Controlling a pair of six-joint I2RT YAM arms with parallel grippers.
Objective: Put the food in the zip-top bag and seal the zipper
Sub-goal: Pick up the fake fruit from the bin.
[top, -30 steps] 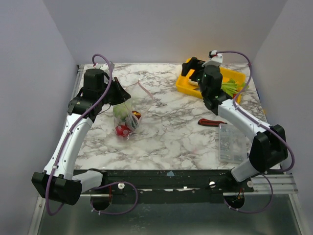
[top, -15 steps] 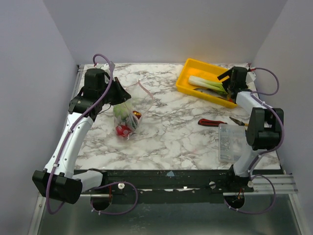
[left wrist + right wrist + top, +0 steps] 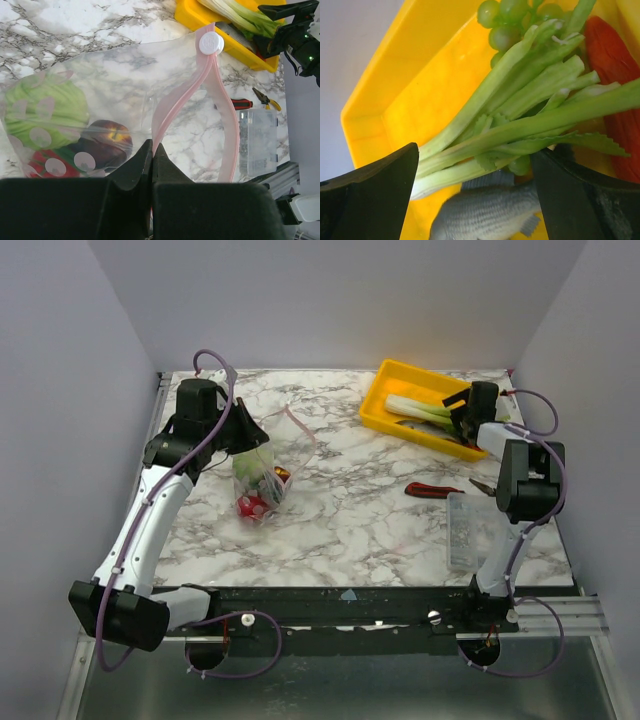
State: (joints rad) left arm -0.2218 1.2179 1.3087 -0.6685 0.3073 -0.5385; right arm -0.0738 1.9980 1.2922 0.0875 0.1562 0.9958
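Note:
The zip-top bag (image 3: 258,480) hangs from my left gripper (image 3: 243,433), which is shut on its mouth edge. Close up, the left gripper (image 3: 151,149) pinches the pink zipper (image 3: 192,87), whose mouth gapes open up to a white slider (image 3: 211,43). Inside the bag lie a green leafy food (image 3: 42,107), a dark purple one (image 3: 107,144) and a red one (image 3: 47,166). The long leek (image 3: 415,410) lies in the yellow tray (image 3: 373,408). My right gripper (image 3: 461,416) is down in the tray, open, with the leek (image 3: 520,125) between its fingers (image 3: 370,195).
In the tray with the leek are a grey toy fish (image 3: 490,212), green grapes (image 3: 507,20) and an orange-red piece (image 3: 615,75). A red-handled tool (image 3: 430,489) and a rigid clear box (image 3: 465,530) lie at the right, near the right arm.
My right arm has swung from over the tray's left side to its right end and come down around the leek. The left arm and the bag have stayed put.

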